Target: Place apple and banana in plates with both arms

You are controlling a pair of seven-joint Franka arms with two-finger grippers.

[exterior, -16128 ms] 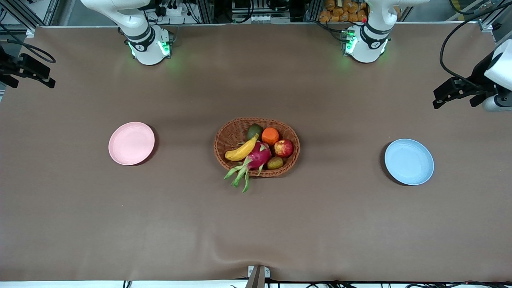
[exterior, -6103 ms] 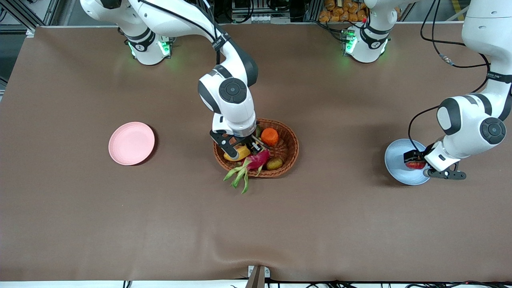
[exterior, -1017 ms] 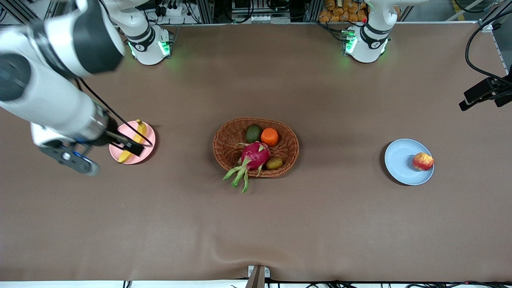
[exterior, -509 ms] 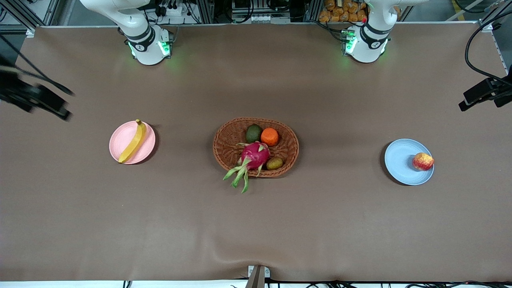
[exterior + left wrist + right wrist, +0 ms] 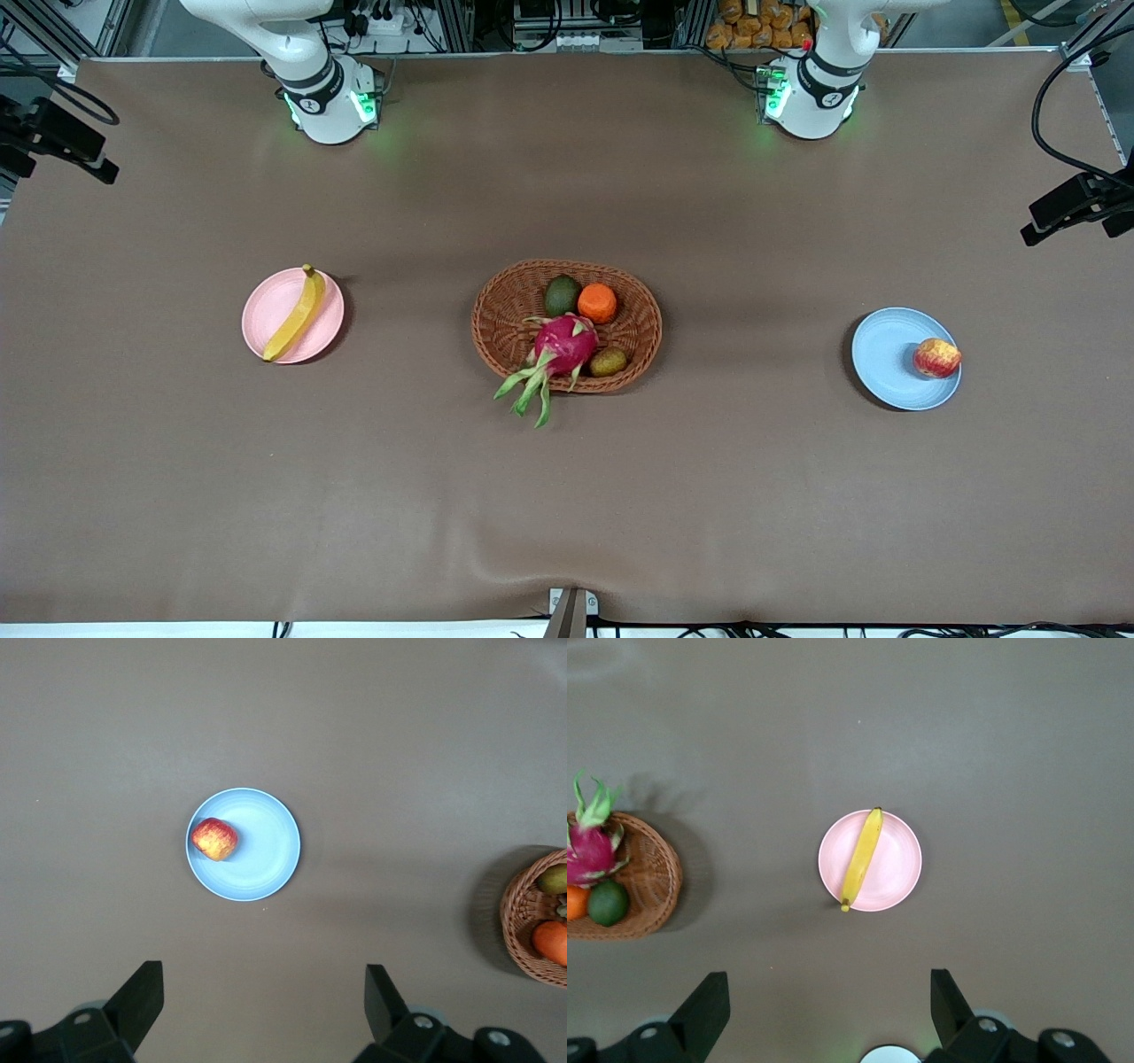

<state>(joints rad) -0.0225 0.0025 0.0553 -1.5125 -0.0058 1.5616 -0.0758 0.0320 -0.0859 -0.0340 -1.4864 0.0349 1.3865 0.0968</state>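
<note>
On the brown table (image 5: 567, 496) no readable writing or label shows on any of the things. Toward the right arm's end lies the pale pink plate (image 5: 266, 310), and the banana (image 5: 295, 315) rests across it, its length spanning the plate from rim to rim. Toward the left arm's end lies the light blue plate (image 5: 886, 359), with the apple (image 5: 936, 358) sitting in it close to the rim. Between the two plates, well apart from both, stands the wicker basket (image 5: 505, 332), which holds a magenta dragon fruit (image 5: 563, 346) with green leaves hanging over the rim, an orange fruit (image 5: 597, 303), a dark green fruit (image 5: 562, 294) and a small brownish fruit (image 5: 609, 361). Both arms are raised at the table's ends. The left pincer (image 5: 261, 1010) hangs high over the blue plate with its fingers spread wide and empty; the right pincer (image 5: 828, 1010) hangs high over the pink plate, likewise spread wide and holding nothing.
</note>
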